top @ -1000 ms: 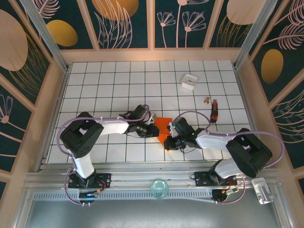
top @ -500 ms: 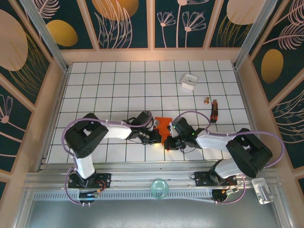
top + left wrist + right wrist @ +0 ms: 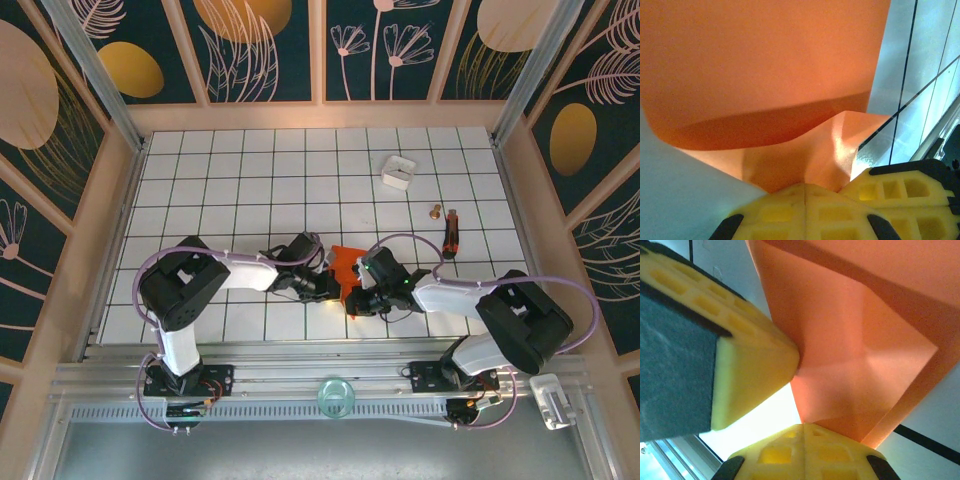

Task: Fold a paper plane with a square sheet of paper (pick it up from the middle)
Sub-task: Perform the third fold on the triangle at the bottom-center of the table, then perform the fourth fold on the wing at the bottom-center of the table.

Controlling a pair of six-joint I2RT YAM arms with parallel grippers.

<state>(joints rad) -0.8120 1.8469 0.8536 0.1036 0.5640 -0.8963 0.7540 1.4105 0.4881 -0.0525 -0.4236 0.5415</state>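
The square sheet of paper (image 3: 347, 262), orange-red and partly folded, is lifted a little off the white grid table (image 3: 230, 190) between the two arms. My left gripper (image 3: 334, 286) is shut on its lower left edge. In the left wrist view the paper (image 3: 765, 70) curls up from the closed yellow left gripper (image 3: 805, 186). My right gripper (image 3: 358, 294) is shut on the paper's lower right part. The right wrist view has the creased paper (image 3: 860, 350) pinched in the right gripper (image 3: 804, 427), with a left finger (image 3: 747, 360) pressed against it.
A small white box (image 3: 398, 172) lies at the back right. A red and black tool (image 3: 450, 233) and a small brass piece (image 3: 436, 211) lie right of the paper. A clear round object (image 3: 336, 396) sits on the near rail. Wooden walls ring the table.
My left gripper has slid right to the paper's lower left edge and shut on it. The paper's folded flap has shifted slightly. The right gripper has held still.
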